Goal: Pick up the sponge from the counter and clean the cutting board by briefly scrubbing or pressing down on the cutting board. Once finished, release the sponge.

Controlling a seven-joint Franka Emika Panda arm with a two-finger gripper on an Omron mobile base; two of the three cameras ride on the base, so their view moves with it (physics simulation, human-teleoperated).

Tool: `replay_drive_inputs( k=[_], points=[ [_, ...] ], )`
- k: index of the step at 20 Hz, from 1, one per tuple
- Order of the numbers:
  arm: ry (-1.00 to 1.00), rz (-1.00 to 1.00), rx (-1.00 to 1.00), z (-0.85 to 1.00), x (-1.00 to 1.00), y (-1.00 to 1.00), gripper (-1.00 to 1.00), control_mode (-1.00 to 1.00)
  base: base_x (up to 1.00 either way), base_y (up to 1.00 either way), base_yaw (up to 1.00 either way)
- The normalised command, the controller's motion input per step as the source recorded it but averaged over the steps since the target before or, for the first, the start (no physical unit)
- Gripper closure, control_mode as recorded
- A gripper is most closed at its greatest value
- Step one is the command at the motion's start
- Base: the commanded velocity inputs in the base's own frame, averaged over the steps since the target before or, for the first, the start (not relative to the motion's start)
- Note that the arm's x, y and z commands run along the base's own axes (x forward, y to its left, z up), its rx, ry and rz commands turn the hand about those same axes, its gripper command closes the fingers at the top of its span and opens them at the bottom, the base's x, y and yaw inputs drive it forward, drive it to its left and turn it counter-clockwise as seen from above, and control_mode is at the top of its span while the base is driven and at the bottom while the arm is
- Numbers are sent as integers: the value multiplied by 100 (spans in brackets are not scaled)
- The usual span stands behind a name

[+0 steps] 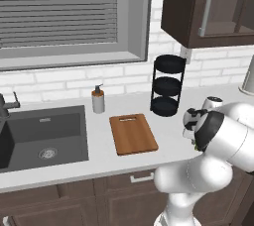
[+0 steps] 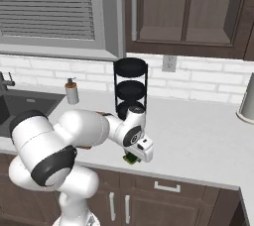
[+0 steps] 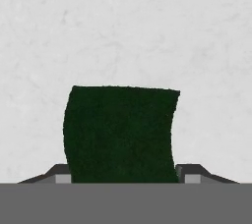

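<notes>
Sponge (image 3: 120, 132) sits between the gripper (image 3: 123, 171) fingertips (both touching).

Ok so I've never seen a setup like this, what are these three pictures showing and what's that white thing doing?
The white thing is a robot arm in a simulated kitchen. Two pictures come from cameras behind it, one to its left, one to its right. The third looks down from its hand.

The arm reaches down to the counter, and its gripper has a finger on each side of a dark green sponge. Whether it grips yet isn't clear.

Also on the counter: a wooden cutting board, a soap dispenser, a black three-tier rack and a dark sink.
</notes>
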Motion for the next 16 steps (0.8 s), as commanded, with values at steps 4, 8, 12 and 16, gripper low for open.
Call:
replay_drive_inputs(
  k=[4,8,12,16],
  points=[
    [0,0,0,5,0,1,100,-100,0,0,0],
    [-5,-5,0,52,-10,32,100,-100,0,0,0],
    [-7,-17,0,42,-11,91,100,-100,0,0,0],
    [-4,-22,0,7,-4,99,100,-100,0,0,0]
  ],
)
